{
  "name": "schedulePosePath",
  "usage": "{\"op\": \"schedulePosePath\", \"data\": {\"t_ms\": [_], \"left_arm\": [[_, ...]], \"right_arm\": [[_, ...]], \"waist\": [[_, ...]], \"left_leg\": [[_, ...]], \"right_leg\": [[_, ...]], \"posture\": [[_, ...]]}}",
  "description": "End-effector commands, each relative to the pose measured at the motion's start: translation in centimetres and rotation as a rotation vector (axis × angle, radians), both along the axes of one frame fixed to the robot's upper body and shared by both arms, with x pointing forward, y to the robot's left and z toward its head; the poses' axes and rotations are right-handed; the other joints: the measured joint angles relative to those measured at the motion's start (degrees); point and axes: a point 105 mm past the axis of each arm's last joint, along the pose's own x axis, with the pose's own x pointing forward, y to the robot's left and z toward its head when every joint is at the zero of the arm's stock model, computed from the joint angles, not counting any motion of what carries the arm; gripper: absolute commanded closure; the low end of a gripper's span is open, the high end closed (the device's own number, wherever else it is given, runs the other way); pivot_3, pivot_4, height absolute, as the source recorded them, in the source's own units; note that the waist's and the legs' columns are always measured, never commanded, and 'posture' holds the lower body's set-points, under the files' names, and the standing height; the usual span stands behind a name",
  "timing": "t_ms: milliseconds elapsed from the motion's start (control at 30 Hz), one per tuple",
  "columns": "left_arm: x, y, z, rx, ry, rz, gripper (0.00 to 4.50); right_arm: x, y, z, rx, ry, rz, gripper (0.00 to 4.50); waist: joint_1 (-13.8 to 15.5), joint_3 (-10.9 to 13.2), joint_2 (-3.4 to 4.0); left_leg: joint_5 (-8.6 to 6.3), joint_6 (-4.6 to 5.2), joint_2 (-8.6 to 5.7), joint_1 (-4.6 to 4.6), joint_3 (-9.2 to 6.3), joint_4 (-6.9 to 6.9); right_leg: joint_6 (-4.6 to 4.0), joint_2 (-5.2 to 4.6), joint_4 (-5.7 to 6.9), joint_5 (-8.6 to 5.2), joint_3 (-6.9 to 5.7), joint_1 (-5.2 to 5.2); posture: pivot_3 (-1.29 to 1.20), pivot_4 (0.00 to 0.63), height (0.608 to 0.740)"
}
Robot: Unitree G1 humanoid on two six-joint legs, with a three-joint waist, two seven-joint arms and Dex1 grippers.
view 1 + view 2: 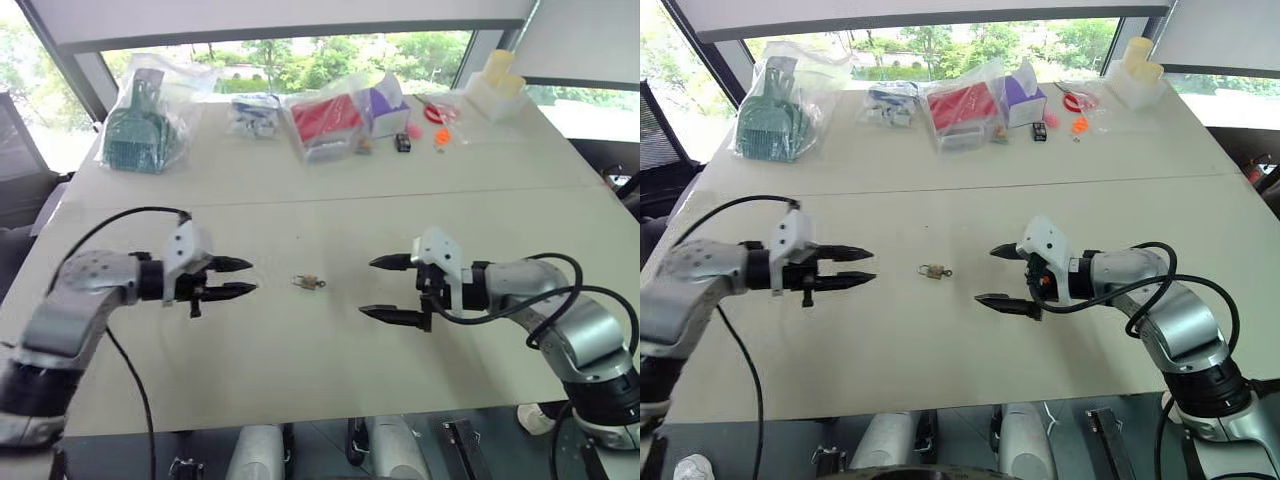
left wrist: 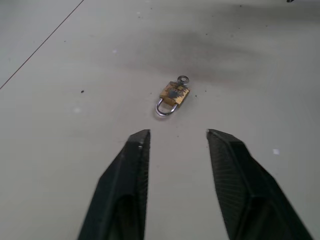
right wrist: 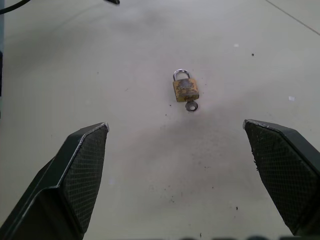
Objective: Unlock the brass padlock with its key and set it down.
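Observation:
The brass padlock (image 1: 307, 282) lies flat on the white table (image 1: 320, 370) between my two grippers, its silvery shackle (image 2: 163, 108) looking closed. The key (image 2: 182, 80) sticks out of the padlock's bottom, only its round head showing. My left gripper (image 1: 248, 277) hovers a little to the left of the padlock, pointing at it, fingers (image 2: 127, 185) apart with nothing between them. My right gripper (image 1: 385, 288) hangs to the right of the padlock, wide open and empty, fingers (image 3: 82, 170) aimed toward it. Neither gripper touches the padlock.
Along the far side of the table lie several plastic bags: a teal item (image 1: 140, 120), a red one (image 1: 325, 118), a purple box (image 1: 385, 105). Small dark and orange bits (image 1: 403, 142) and pale yellow cups (image 1: 500, 75) stand at the back right.

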Motion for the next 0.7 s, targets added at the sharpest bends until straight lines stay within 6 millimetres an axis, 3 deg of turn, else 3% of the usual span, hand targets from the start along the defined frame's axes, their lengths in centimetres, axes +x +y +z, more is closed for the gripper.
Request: {"op": "schedulePosePath", "data": {"t_ms": [33,100,167,433,700], "left_arm": [[1.3,-1.3,-0.2,0.017,-0.043,-0.076,1.11],[2.3,-2.2,-0.4,0.017,-0.062,-0.115,0.43],[3.2,-3.2,-0.8,0.022,-0.07,-0.16,0.07],[4.3,-6.2,-2.6,0.071,-0.036,-0.339,0.07],[5.1,-6.3,-5.1,0.177,-0.035,-0.369,0.07]], "right_arm": [[-0.1,0.5,0.8,0.01,-0.074,-0.006,0.0],[-0.1,0.6,0.7,0.016,-0.081,-0.024,0.0],[-0.4,0.7,0.5,0.018,-0.081,-0.044,0.0],[-1.5,0.1,0.2,-0.004,-0.08,-0.11,0.0],[-2.0,0.1,0.3,-0.006,-0.083,-0.141,0.0]], "waist": [[-0.05,0.0,-0.04],[-0.1,0.0,-0.06],[0.0,0.0,-0.06],[-0.19,-0.01,-0.09],[-0.13,-0.02,-0.12]], "left_leg": [[0.0,0.0,-0.01,0.0,0.03,0.02],[0.0,0.0,-0.01,-0.01,0.07,0.03],[0.0,0.01,-0.02,-0.01,0.14,0.05],[0.0,0.02,0.0,-0.02,0.16,0.21],[-0.01,0.03,0.02,-0.02,-0.05,0.27]], "right_leg": [[0.01,0.0,0.01,0.01,0.0,0.0],[0.04,0.0,0.02,0.03,0.0,0.0],[0.03,0.01,0.05,0.06,0.0,0.0],[0.03,0.03,0.09,0.06,0.0,0.05],[0.03,0.03,0.13,0.06,-0.01,0.06]], "posture": [[0.0,0.15,0.74],[0.0,0.15,0.74],[0.0,0.15,0.74],[0.0,0.15,0.74],[0.0,0.15,0.74]]}}
